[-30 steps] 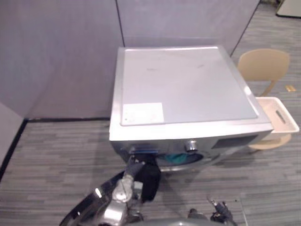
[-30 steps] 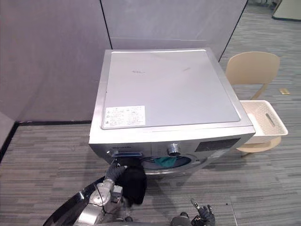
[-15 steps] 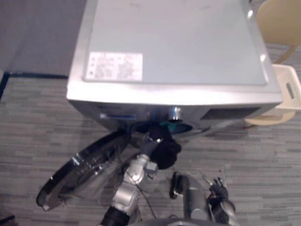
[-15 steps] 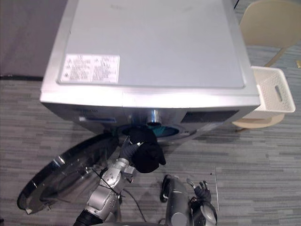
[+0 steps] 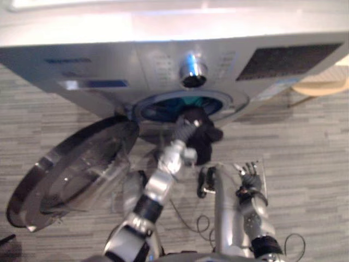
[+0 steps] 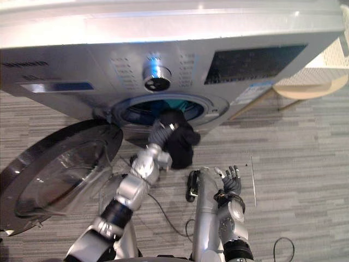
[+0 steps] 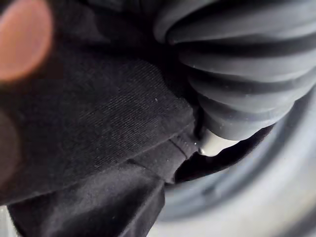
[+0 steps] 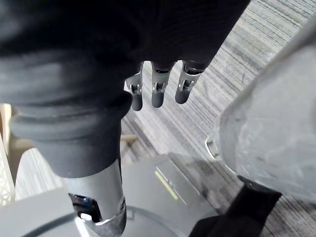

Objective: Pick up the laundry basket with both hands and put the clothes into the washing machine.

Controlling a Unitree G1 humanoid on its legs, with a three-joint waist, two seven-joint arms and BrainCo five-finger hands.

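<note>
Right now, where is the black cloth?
In the right eye view the black cloth hangs at the left robot hand, mid-picture, right before the washer's round opening and below the knob, with the open door to its left.

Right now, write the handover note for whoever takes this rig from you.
Left hand: at the washing machine's drum opening, wrapped in a black garment that mostly hangs outside below the lip. The cloth hides the grip.
Right hand: open, empty, low over the carpet.
Done: Door is open, swung to the left; a teal item lies in the drum.
Laundry basket sits on the chair to the right of the machine; its contents can't be seen.
Left: push the black garment fully in, release, then check the basket.
</note>
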